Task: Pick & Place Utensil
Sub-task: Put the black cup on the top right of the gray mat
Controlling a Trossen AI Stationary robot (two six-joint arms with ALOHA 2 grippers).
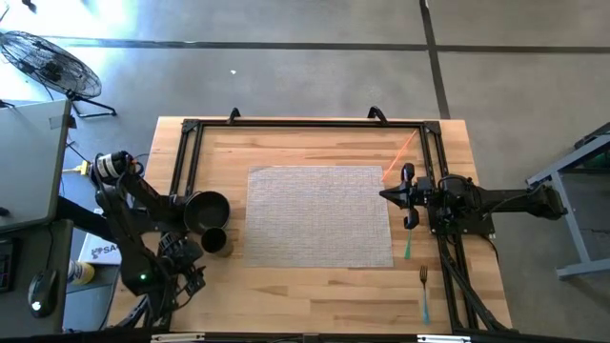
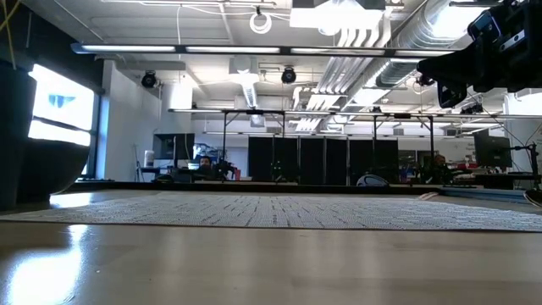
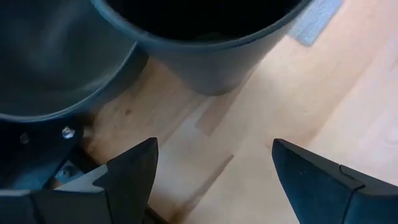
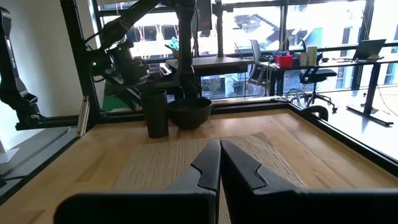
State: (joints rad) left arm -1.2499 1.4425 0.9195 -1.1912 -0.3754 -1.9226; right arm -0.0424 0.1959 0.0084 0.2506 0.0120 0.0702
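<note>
Two pincers empty | right pincer (image 1: 408,197) closed, left pincer (image 3: 211,171) open | teal-handled metal fork (image 1: 423,289) lies nearer the table's front edge than your right pincer; blind reach may knock it off the tabletop (image 1: 315,286).

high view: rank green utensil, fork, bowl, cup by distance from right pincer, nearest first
From the right pincer, at the table's right edge:
1. Green utensil, just below it by the placemat's right edge.
2. Fork, farther down, near the front right corner.
3. Bowl, across the placemat on the left side.
4. Cup, beside the bowl; these two are nearly too close to call.
</note>
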